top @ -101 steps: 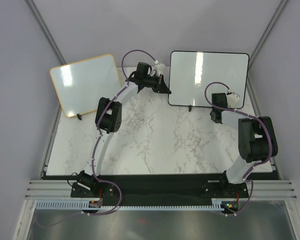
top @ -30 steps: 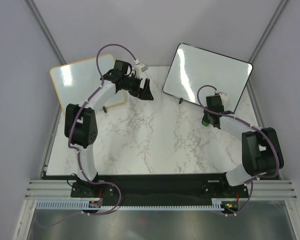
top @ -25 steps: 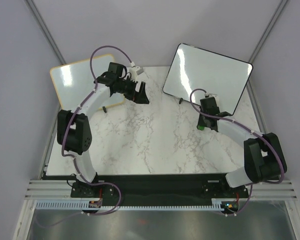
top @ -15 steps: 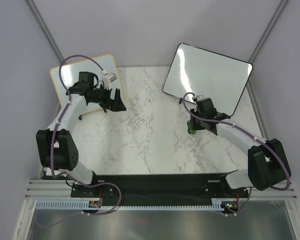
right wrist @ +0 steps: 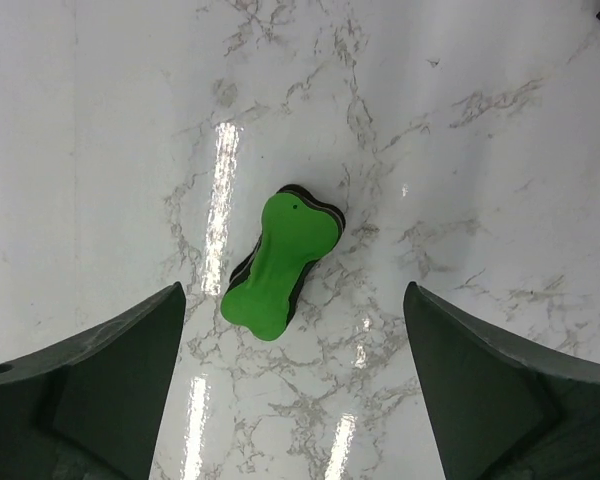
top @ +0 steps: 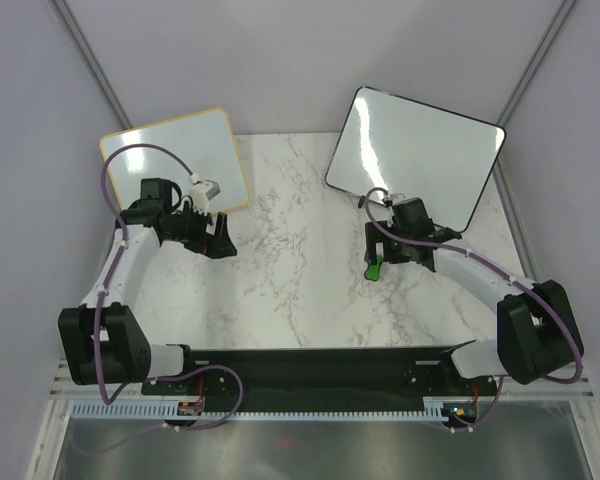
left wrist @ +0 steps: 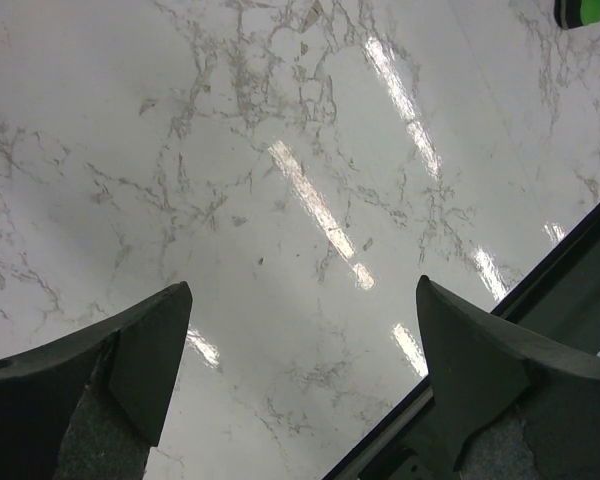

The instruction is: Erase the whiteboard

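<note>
The whiteboard point(top: 415, 150), glossy white in a thin black frame, stands tilted at the back right of the marble table point(top: 300, 300); I see only light reflections on it. A green bone-shaped eraser point(right wrist: 280, 262) with a black underside lies flat on the marble in front of the board, also visible as the eraser point(top: 375, 268) from above. My right gripper point(right wrist: 292, 292) hovers over it, open, fingers well apart on either side and not touching it. My left gripper point(left wrist: 302, 288) is open over bare marble at the left, its gripper point(top: 220, 240) far from the whiteboard.
A second whiteboard with a light wooden frame point(top: 170, 165) leans at the back left, just behind the left arm. The table's black front edge point(left wrist: 540, 290) shows in the left wrist view. Grey walls close in both sides.
The right gripper has opened and let go of the eraser, which now lies on the table. Both arms have pulled back toward the near side; the left arm swung left.
</note>
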Tool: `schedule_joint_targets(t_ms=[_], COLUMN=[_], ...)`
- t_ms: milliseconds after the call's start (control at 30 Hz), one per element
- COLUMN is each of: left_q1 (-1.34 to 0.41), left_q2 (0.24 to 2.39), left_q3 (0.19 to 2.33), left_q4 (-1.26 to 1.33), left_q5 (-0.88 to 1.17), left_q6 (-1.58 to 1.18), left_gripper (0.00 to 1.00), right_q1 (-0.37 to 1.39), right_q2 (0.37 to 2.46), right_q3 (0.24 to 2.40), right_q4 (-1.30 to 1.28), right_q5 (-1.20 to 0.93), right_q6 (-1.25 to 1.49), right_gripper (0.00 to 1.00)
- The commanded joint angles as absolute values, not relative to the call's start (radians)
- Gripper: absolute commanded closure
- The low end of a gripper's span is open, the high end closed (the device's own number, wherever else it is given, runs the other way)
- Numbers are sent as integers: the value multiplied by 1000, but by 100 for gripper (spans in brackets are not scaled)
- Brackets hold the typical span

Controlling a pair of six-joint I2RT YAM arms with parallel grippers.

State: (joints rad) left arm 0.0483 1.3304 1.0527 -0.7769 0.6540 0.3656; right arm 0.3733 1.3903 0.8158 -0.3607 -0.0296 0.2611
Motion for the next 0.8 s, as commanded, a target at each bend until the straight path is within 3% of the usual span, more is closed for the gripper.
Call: schedule_joint_targets(t_ms=[0, 167, 333, 500, 767], left_q1=[48, 48, 49, 49, 51], left_q2=[1301, 1181, 1031, 876, 615], left_q3=[1025, 964, 822, 640, 431], left_q4=[-811, -783, -671, -534, -302], left_q5=[638, 481, 283, 75, 81], left_q6=[416, 408, 382, 361, 373], left_gripper=[1, 1, 1, 1, 1], right_q1=[376, 309, 52, 20, 20], right_q2=[1351, 1200, 1027, 901, 540], right_q3=[839, 776, 646, 568, 385], right_q4=[-371, -371, -364, -362, -244], right_q5=[-25, 233, 241, 431, 485], right_q6=[253, 331, 408, 455, 501], right_gripper=[2, 2, 2, 2, 3])
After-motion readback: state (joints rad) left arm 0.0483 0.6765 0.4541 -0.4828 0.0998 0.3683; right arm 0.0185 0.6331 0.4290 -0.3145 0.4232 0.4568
